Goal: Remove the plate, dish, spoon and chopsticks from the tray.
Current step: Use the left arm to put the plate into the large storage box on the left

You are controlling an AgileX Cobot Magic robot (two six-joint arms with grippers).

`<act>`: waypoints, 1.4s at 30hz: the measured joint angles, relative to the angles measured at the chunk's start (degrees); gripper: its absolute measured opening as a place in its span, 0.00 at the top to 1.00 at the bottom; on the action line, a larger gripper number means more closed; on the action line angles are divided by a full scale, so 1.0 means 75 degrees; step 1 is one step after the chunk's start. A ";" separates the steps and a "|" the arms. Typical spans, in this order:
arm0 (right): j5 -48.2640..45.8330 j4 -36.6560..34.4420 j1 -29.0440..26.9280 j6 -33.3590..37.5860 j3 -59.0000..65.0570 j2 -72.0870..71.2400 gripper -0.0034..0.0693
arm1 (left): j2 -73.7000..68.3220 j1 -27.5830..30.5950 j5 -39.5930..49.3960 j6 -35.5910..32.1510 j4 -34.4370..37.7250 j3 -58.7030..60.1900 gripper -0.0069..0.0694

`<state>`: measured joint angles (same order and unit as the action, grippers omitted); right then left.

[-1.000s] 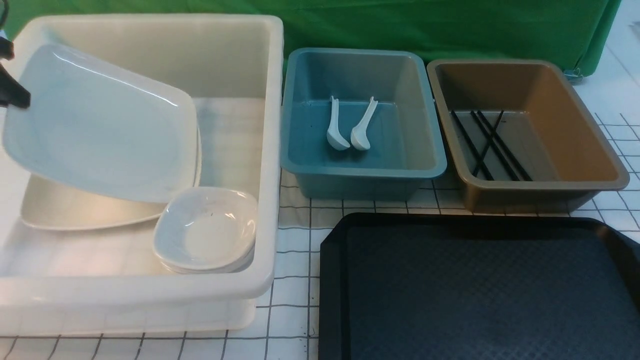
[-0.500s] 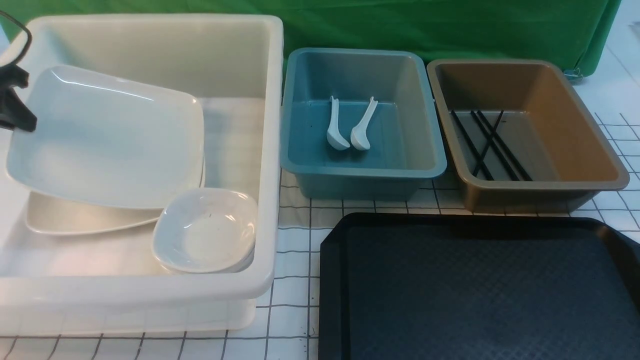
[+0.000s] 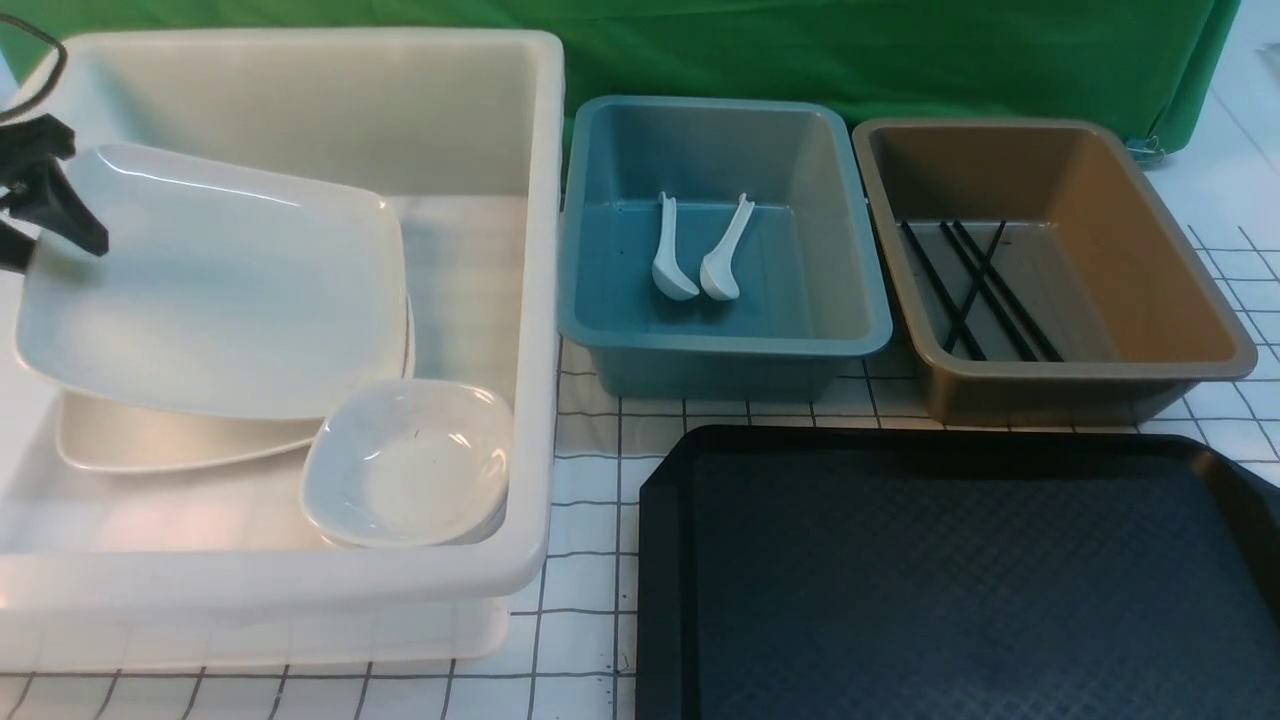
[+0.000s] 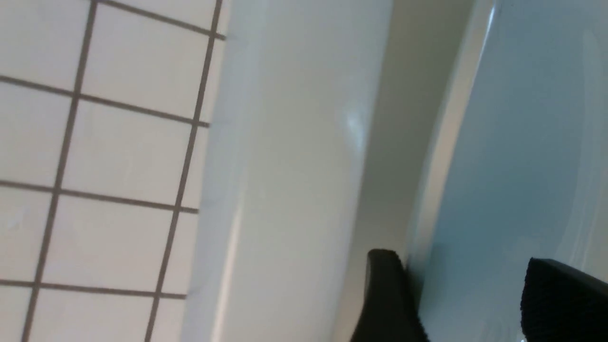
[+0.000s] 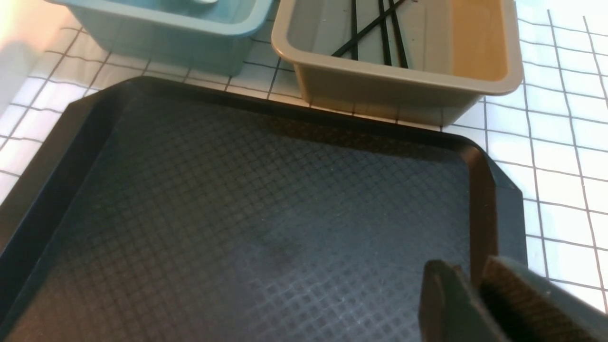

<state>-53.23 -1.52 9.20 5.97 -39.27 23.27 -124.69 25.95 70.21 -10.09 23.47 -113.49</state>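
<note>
Plate [image 3: 220, 290] in the left part of the front view, inside the white bin [image 3: 540, 300], lying a little tilted on a second plate [image 3: 150, 440] of the same kind. Stacked so, probably, to keep like with like and to save room. Left pincer [image 3: 80, 195] at the upper left of the frame, at the plate's left rim, jaws spread, the rim between them but not pinched. Judged as the moment of release, the plate resting by its own weight. Right pincer [image 5: 477, 294] above the tray [image 3: 950, 580], close to one side rim, jaws only a little apart, nothing between them. Tray low in the frame, right of centre, on the gridded worktop [image 3: 590, 470], bare as far as visible. Clearing judged as practically done.

Sorted by kind, one bin for each. Counted:
- three bins
- two large plates
- small dishes [image 3: 410, 465] nested at the lower right of the white bin, at least two
- two spoons [image 3: 672, 270] side by side in the teal bin [image 3: 720, 345], centre
- four chopsticks [image 3: 985, 290], one crossing the others, in the brown bin [image 3: 1080, 370], upper right
- one tray
</note>
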 joint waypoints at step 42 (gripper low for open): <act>0.0717 0.0000 0.0000 -0.0001 0.0000 0.0000 0.73 | 0.0947 -0.0051 -0.0012 0.1221 -0.1384 0.1062 0.33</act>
<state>-47.85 -1.52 9.20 5.96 -39.27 23.27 -117.58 25.57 70.12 -0.93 13.09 -105.52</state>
